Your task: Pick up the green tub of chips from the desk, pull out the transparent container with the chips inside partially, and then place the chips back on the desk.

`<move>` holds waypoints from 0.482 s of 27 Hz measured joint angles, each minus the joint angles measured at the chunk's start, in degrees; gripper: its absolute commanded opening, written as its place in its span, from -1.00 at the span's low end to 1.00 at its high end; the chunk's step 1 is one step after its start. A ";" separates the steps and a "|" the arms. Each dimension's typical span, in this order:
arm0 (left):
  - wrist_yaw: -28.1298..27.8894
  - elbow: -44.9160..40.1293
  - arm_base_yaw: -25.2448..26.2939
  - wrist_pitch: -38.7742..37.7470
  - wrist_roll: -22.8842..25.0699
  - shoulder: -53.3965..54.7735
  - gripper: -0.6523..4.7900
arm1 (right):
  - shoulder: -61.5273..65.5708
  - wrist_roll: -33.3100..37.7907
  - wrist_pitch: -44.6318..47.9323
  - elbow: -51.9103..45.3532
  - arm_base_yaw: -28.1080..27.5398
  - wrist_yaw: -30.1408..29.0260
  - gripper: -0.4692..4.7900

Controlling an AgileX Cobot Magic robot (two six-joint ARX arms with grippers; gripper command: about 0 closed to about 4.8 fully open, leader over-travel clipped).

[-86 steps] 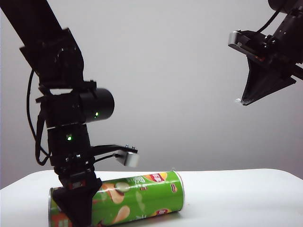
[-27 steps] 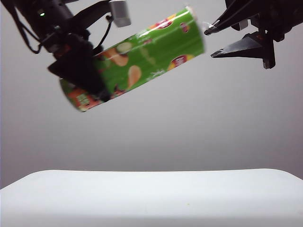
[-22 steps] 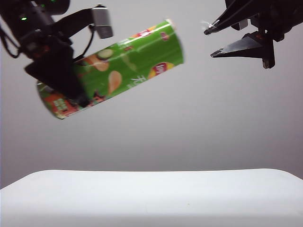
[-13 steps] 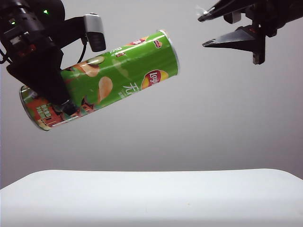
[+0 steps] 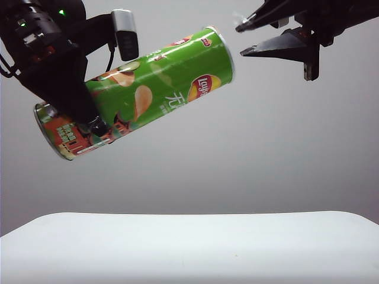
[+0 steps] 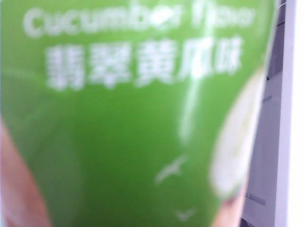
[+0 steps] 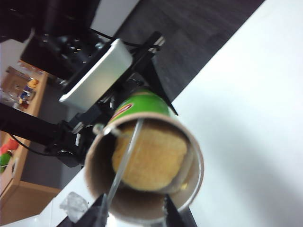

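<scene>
- The green tub of chips point(image 5: 139, 94), a long bright-green cylindrical can with a red-yellow logo and silver rims, hangs tilted high above the table, open end raised toward the right.
- The left hand point(image 5: 77, 109) is clenched around the can's lower part, close to the orange-red end; its wrist view shows nothing but blurred green label point(image 6: 132, 118).
- The right hand point(image 5: 249, 38) sits just beside the can's open mouth, its two black fingers point(image 5: 275, 46) parted with nothing between them.
- In the right wrist view the mouth point(image 7: 142, 170) faces the camera, and the transparent container, a thin clear plastic tray point(image 7: 124, 161), shows an edge in front of the stacked yellow-orange chips point(image 7: 149, 158).
- To do this step well, I judge the right fingers should line up with the can's axis, slip over the tray's rim only, pinch lightly and draw straight out, while the left hand holds the can steady.
- A hard squeeze could crack the crisps; a skewed pull could jam the tray.
- Compared with a second ago, the can has dropped and turned so its logo faces outward, and the right fingers have narrowed and shifted left toward the mouth.
- The smooth white table point(image 5: 189, 248) lies well below, bare.
</scene>
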 measured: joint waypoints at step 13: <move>1.73 0.00 -1.49 -0.22 -1.05 0.50 0.14 | 2.36 1.46 3.13 0.02 3.61 0.96 -0.26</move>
